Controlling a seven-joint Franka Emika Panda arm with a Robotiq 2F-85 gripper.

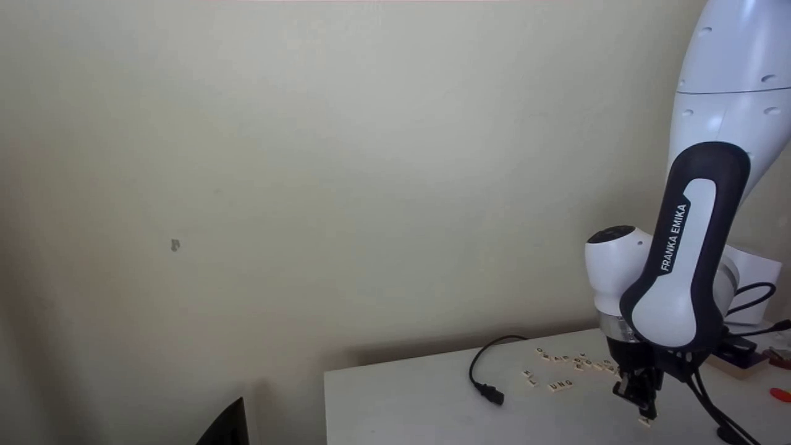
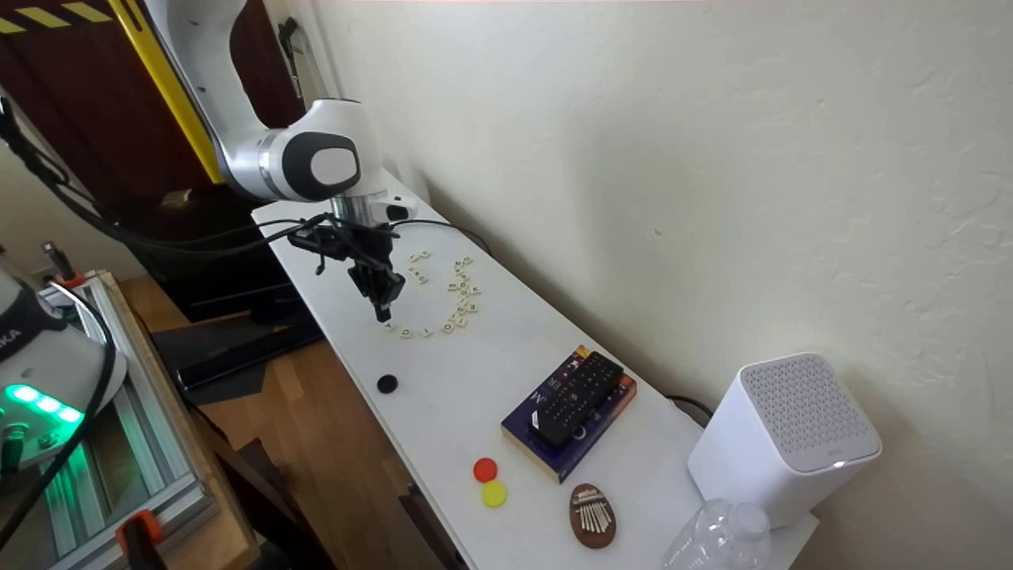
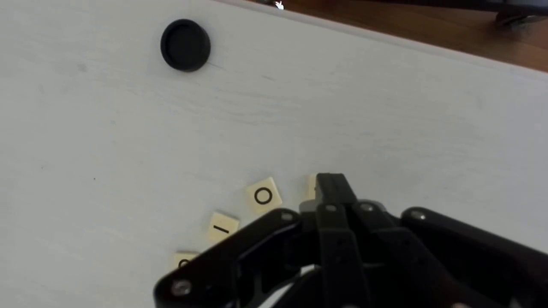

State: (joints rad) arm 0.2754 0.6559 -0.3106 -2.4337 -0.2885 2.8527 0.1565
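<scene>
My gripper [image 3: 336, 184] is shut in the wrist view, its fingertips pressed together with nothing visible between them. It also shows in both exterior views [image 1: 647, 411] [image 2: 383, 313], pointing down low over the white table. A cream letter tile [image 3: 311, 187] lies just below the fingertips and is mostly hidden by them; whether they touch it I cannot tell. It peeks out in both exterior views [image 1: 645, 421] [image 2: 388, 325]. Beside it lie an O tile [image 3: 263, 196], an I tile [image 3: 222, 227] and another round-letter tile [image 3: 184, 259], partly hidden by the gripper.
More letter tiles curve across the table [image 2: 463, 293]. A black disc [image 3: 185, 45] lies near the table edge. Further along are a book [image 2: 518, 423] under a black remote [image 2: 582, 396], red [image 2: 485, 469] and yellow [image 2: 494, 494] discs, a thumb piano [image 2: 592, 532], and a white box [image 2: 744, 451].
</scene>
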